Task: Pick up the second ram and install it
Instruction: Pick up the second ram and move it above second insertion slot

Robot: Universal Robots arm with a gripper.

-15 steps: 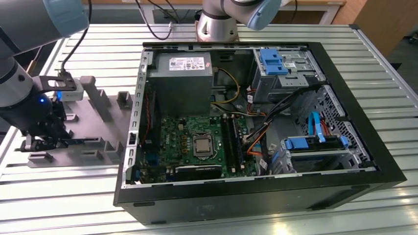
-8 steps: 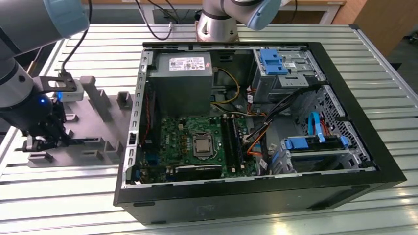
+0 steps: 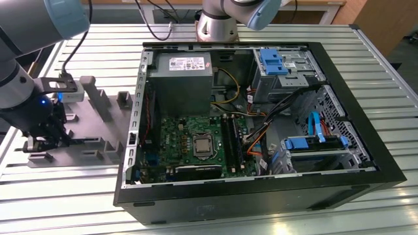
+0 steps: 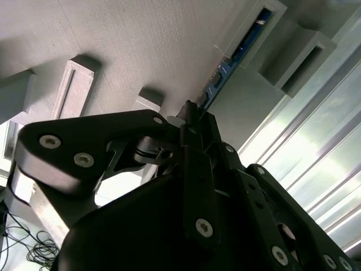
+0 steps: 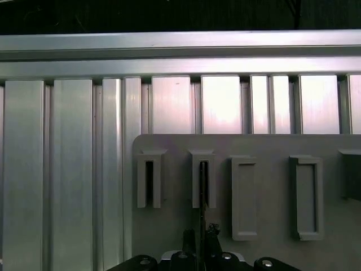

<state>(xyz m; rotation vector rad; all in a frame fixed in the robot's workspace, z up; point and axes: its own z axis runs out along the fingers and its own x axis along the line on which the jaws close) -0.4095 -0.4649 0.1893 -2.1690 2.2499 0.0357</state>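
label: white sticker point(image 3: 187, 63) on power supply point(image 3: 179, 85), print unreadable | second ram point(image 4: 232, 59): on edge in grey holder point(image 5: 271, 147) slot, long axis along slot | gripper point(image 5: 201, 238): apparently clamped on its end

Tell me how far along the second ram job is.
Done: the gripper is at the gray holder beside the computer case. In hand: it appears shut on the second ram, which stands in a holder slot. Left: the ram is not yet lifted out or seated on the motherboard.
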